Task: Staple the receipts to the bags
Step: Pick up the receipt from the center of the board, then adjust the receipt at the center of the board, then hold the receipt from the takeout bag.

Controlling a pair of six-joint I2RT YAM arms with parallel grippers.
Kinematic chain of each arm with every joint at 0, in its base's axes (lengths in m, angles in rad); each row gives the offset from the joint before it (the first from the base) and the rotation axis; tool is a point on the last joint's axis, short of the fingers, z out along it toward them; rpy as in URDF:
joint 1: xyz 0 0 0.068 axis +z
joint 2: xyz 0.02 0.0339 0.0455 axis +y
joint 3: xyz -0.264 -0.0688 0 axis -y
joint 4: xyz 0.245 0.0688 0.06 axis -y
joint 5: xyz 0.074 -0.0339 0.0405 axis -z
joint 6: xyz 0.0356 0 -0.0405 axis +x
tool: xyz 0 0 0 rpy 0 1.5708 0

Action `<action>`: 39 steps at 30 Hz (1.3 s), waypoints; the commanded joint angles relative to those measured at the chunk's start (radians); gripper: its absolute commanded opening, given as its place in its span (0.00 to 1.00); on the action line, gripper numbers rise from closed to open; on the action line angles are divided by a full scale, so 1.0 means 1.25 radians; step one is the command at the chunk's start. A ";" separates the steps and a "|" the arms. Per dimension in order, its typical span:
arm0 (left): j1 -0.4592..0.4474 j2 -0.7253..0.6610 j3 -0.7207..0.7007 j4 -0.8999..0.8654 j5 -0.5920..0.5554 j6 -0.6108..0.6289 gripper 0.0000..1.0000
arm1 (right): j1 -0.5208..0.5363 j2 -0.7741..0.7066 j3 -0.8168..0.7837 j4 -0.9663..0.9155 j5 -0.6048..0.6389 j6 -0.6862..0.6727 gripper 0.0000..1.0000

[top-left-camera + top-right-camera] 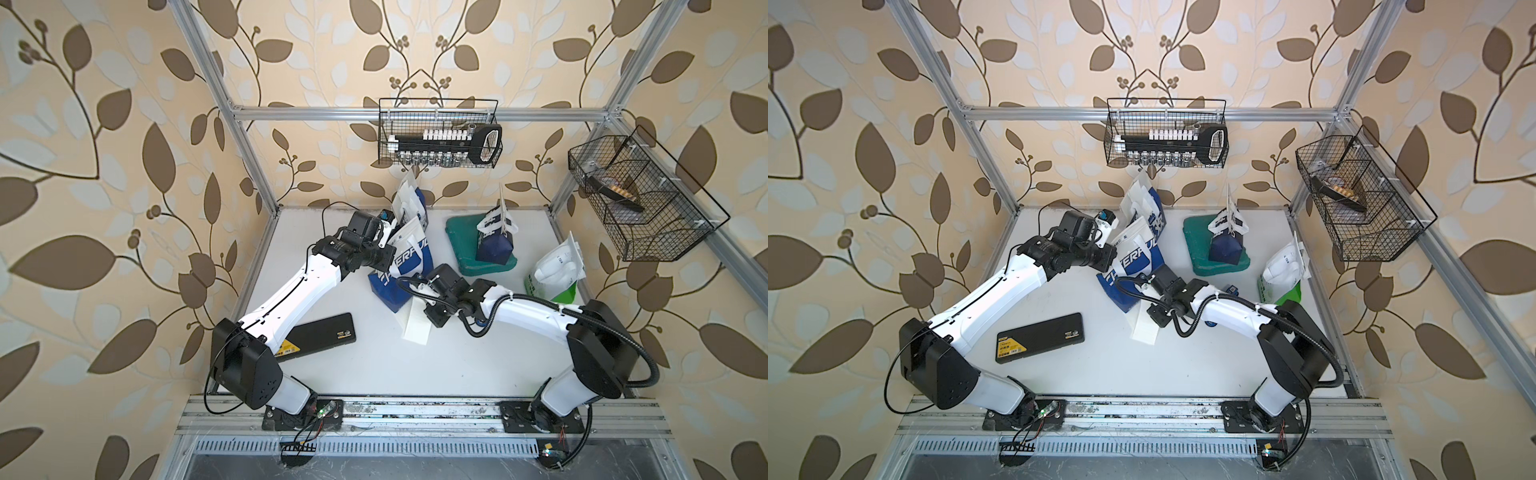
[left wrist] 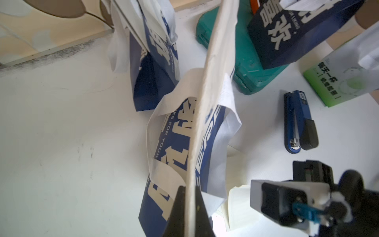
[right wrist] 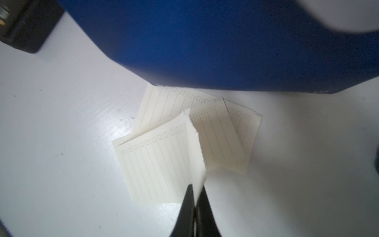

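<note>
White surface (image 1: 415,365) w/ bags. L pincer (image 2: 189,189) clamped on blue-white bag (image 2: 174,131) rim, looks stiff enough. R pincer (image 3: 195,189) pinching receipt (image 3: 194,147) edge; flimsy, prob tears easy, so go gentle.

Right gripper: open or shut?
Shut: the right gripper pinches the lifted edge of the top receipt, seen in the right wrist view.

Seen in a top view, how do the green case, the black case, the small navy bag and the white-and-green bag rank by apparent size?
1. green case, although partly covered
2. black case
3. white-and-green bag and small navy bag: nearly alike, and both stand up toward the camera, so not ranked
</note>
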 commanded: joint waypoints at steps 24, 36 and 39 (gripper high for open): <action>-0.008 0.012 0.042 -0.110 0.283 0.106 0.00 | -0.100 -0.194 0.100 -0.133 -0.192 -0.183 0.00; -0.008 0.024 0.062 -0.118 0.334 0.111 0.13 | -0.073 -0.139 0.234 -0.167 -0.120 -0.249 0.00; -0.008 0.025 0.069 -0.124 0.344 0.114 0.22 | -0.058 -0.125 0.261 -0.177 -0.071 -0.274 0.00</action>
